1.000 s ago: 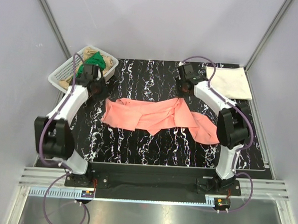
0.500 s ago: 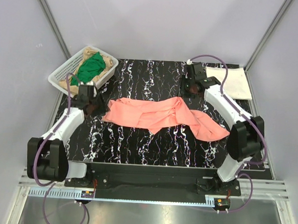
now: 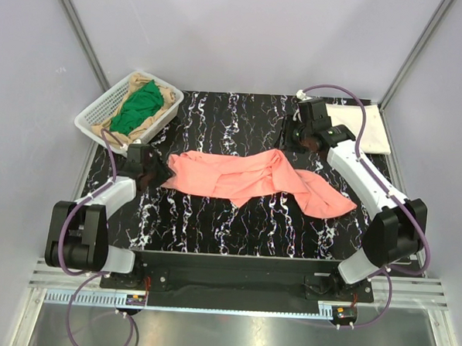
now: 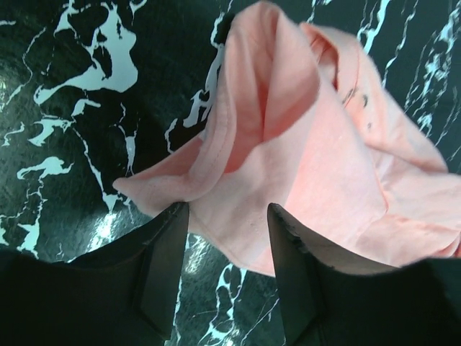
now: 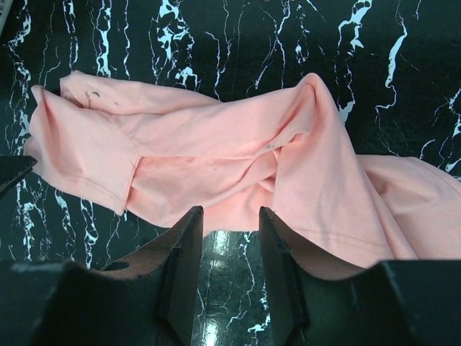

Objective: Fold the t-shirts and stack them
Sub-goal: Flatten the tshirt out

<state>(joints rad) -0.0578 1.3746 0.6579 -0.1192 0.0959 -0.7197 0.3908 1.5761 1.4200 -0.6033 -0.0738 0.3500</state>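
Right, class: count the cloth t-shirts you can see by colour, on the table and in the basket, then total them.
Salmon-pink soft cloth t-shirt, crumpled on the black marbled table: 1
Cream-white folded cloth t-shirt: 1
Green cloth t-shirt in the white plastic mesh basket: 1
Tan cloth t-shirt in that basket: 1
Total: 4

Black, white-veined desk (image 3: 213, 218). Crumpled salmon-pink t-shirt (image 3: 238, 177) spread left to right across the middle. Folded cream-white t-shirt (image 3: 369, 130) flat at far right corner. White mesh basket (image 3: 93, 111) at far left corner.
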